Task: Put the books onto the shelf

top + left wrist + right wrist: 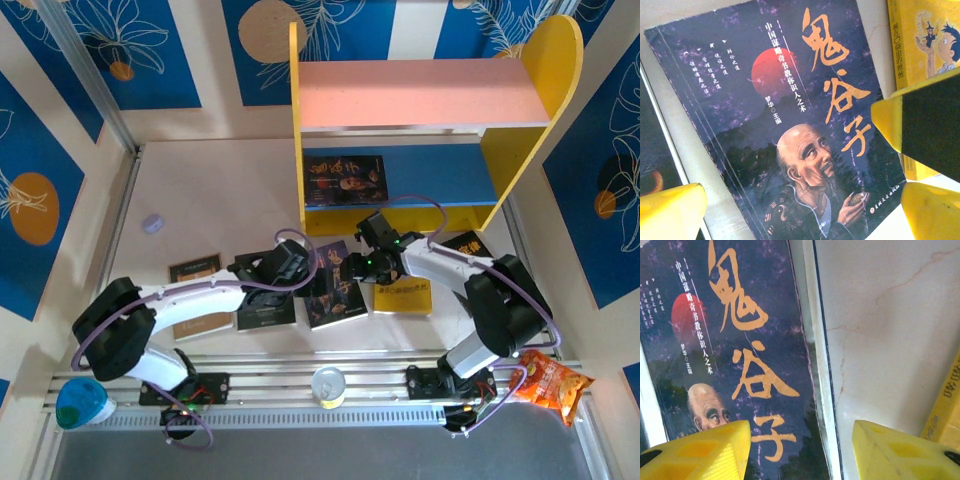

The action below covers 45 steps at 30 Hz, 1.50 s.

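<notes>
The left tool (800,220) hung spread wide over the portrait book (790,130), pinching nothing. In its wrist view one yellow finger (670,212) sat at 7 o'clock and the other at 5 o'clock; whether the tips touched the cover I could not tell. A yellow-edged black piece (927,120) jutted in at 3 o'clock, above the gap between that book and the yellow cartoon book (925,40). The right tool (800,450) was about half open and closing, and empty. Its finger (700,452) at 7 o'clock hung over the portrait book's cover near the right edge, and the one at 5 o'clock over bare tabletop (880,340), with the yellow book's edge at 4 o'clock.

From above, both tools met over the portrait book, which lay flat in the middle of the tabletop. The left arm stretched in from 8 o'clock and the right arm from 4 o'clock. A black book (265,310) lay just beside the portrait book at 9 o'clock, and the yellow cartoon book just beside it at 3 o'clock. A tan book (195,268) lay farther out at 9 o'clock, and a black book with yellow characters (470,242) at 2 o'clock, near the shelf's foot. The shelf (420,95) stood at 12 o'clock, with one dark portrait-cover book (345,180) resting in its blue lower tier. A snack bag (550,385) lay at 5 o'clock, beside the right arm's base
</notes>
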Each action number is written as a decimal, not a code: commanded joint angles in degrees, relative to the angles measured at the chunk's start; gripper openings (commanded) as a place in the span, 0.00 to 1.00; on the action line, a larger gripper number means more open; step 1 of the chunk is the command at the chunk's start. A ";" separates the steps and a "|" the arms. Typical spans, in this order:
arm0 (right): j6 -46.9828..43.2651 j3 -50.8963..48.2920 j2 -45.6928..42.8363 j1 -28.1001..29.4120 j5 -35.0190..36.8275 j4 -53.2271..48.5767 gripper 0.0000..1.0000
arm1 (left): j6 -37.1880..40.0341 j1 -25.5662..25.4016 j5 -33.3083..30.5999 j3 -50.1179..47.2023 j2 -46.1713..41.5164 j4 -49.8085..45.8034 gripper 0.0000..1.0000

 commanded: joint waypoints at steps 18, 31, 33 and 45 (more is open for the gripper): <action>-0.36 1.15 6.41 -3.62 -1.41 0.94 0.29 | -1.41 -1.10 0.46 3.89 6.40 -1.47 0.98; -1.14 0.01 5.89 -5.64 -2.76 1.10 0.27 | -2.24 -1.45 -1.10 7.18 10.68 -7.09 0.97; -1.20 -0.06 5.89 -5.63 -3.00 1.36 0.27 | -2.37 -1.58 -1.21 7.80 11.45 -7.79 0.96; -1.59 -1.28 5.28 -4.15 -4.96 2.59 0.26 | -0.34 -1.72 2.68 9.02 12.81 -0.88 0.97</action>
